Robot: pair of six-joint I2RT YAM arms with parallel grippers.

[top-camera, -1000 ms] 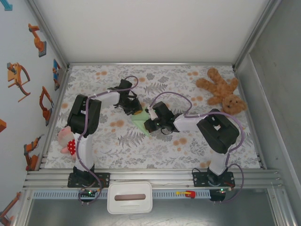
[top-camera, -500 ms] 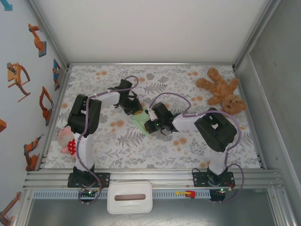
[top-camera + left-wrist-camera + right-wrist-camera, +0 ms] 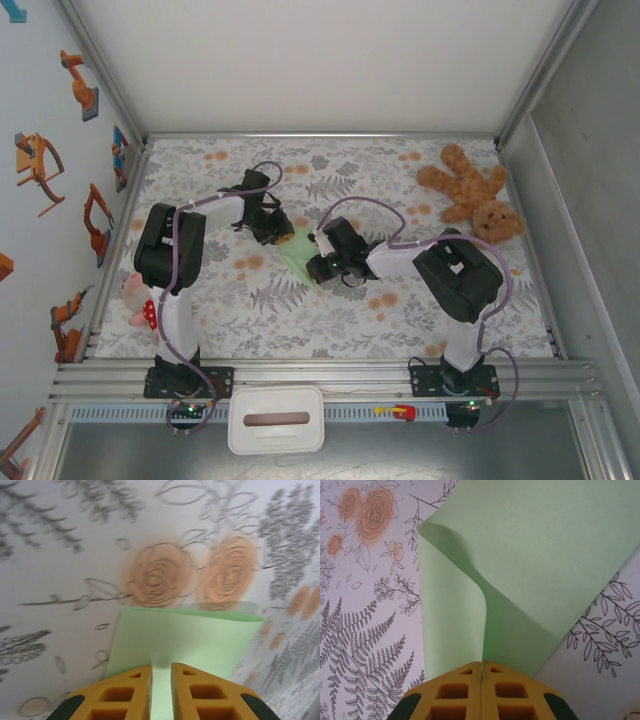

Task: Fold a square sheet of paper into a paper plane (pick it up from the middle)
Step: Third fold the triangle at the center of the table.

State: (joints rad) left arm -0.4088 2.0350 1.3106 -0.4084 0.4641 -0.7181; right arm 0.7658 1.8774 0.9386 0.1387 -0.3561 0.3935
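The pale green square sheet of paper [image 3: 297,258] lies mid-table on the floral cloth, with one side curled up and over. My right gripper [image 3: 316,262] is at its right edge. In the right wrist view its jaws [image 3: 481,664] are pressed together on a raised flap of the sheet [image 3: 545,555]. My left gripper [image 3: 280,232] is at the sheet's far left corner. In the left wrist view its fingers [image 3: 161,666] stand a narrow gap apart, and the sheet [image 3: 190,640] lies flat beneath the gap. A paper plane is out of view.
A brown teddy bear [image 3: 470,195] lies at the back right. A pink and white plush toy [image 3: 140,300] sits by the left arm near the left wall. A white box [image 3: 276,420] rests on the near rail between the bases.
The left arm has drawn back to the left, its gripper shifting slightly away along the sheet's corner. The right gripper has stayed still. The sheet has stayed in place.
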